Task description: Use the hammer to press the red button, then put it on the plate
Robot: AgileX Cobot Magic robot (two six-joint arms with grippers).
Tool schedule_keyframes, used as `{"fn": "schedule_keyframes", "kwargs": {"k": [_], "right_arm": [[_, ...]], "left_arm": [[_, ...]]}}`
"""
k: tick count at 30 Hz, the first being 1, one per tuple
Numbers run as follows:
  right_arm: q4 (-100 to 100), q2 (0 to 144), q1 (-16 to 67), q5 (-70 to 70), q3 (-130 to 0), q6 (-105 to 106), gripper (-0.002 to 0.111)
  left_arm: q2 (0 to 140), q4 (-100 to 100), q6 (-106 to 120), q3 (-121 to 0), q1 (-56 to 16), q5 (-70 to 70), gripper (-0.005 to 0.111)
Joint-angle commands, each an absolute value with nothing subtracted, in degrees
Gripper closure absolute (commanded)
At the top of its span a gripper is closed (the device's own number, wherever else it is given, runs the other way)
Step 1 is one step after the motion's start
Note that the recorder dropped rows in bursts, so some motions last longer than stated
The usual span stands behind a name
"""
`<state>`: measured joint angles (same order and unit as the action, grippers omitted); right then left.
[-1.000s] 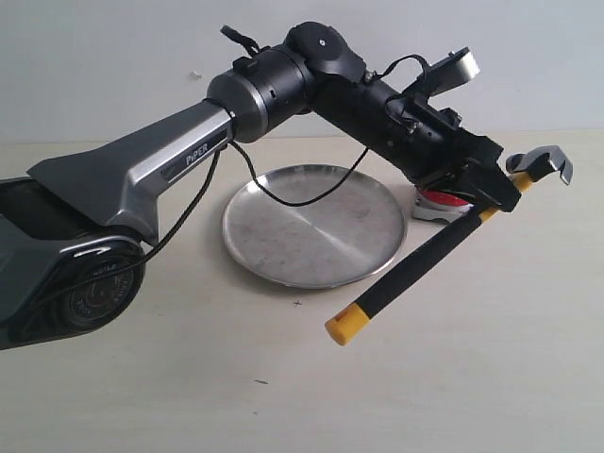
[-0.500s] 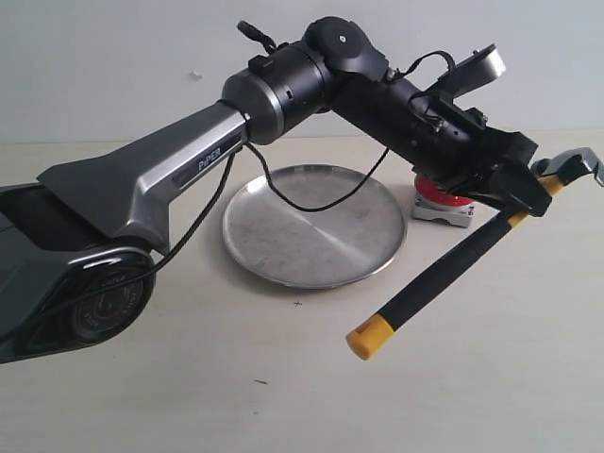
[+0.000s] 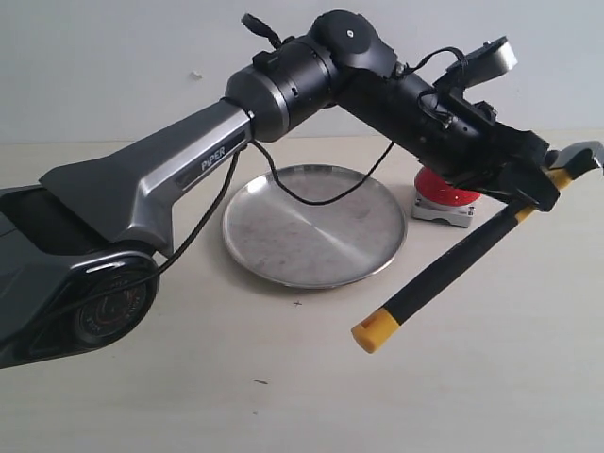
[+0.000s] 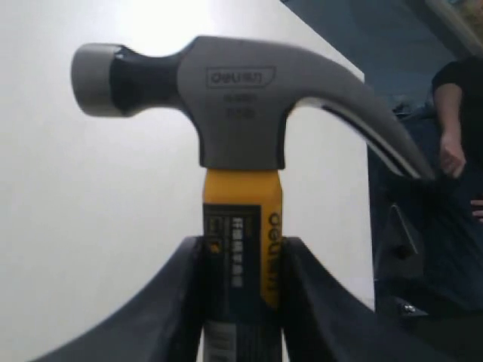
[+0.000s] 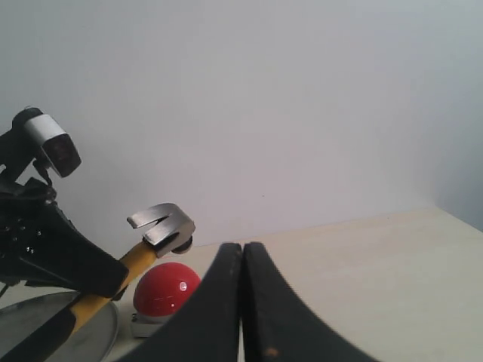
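My left gripper [image 3: 528, 189] is shut on the hammer [image 3: 453, 260] at its yellow neck, holding it in the air above the table. The steel head [image 3: 583, 157] points up and right, past the red button [image 3: 447, 190], and the yellow handle end [image 3: 376, 331] hangs low toward the front. In the left wrist view the hammer head [image 4: 241, 105] stands above my left gripper [image 4: 241, 260], which pinches the yellow neck. The silver plate [image 3: 314, 225] lies left of the button. The right wrist view shows my right gripper [image 5: 242, 253] shut and holding nothing, with the button [image 5: 166, 290] and hammer head [image 5: 162, 222] beyond it.
The left arm [image 3: 189, 160] reaches across above the plate from the left. A black cable [image 3: 311, 193] hangs from it over the plate. Pale table surface [image 3: 283, 377] spreads in front, and a plain wall stands behind.
The left arm has lifted and swung the hammer to the right. It now hides less of the red button, which shows beside the gripper.
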<state>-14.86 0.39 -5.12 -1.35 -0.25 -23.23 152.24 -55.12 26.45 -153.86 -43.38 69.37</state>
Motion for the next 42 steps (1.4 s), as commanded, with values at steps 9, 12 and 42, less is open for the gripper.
{"fn": "schedule_keyframes", "kwargs": {"k": [9,12,42], "right_arm": [[-15.02,0.00,-5.42,-1.00,0.00,-22.69,0.108],[-14.89,0.00,-5.42,-1.00,0.00,-22.69,0.108],[-14.91,0.00,-5.42,-4.07,0.00,-27.22,0.108]], "left_arm": [[150.51,-46.14,16.10,-163.51,-44.10,64.04,0.107],[150.51,-41.79,12.87,-165.36,-44.84,64.19,0.107],[150.40,-5.85,-3.47,-168.56,-51.99,64.02,0.107]]}}
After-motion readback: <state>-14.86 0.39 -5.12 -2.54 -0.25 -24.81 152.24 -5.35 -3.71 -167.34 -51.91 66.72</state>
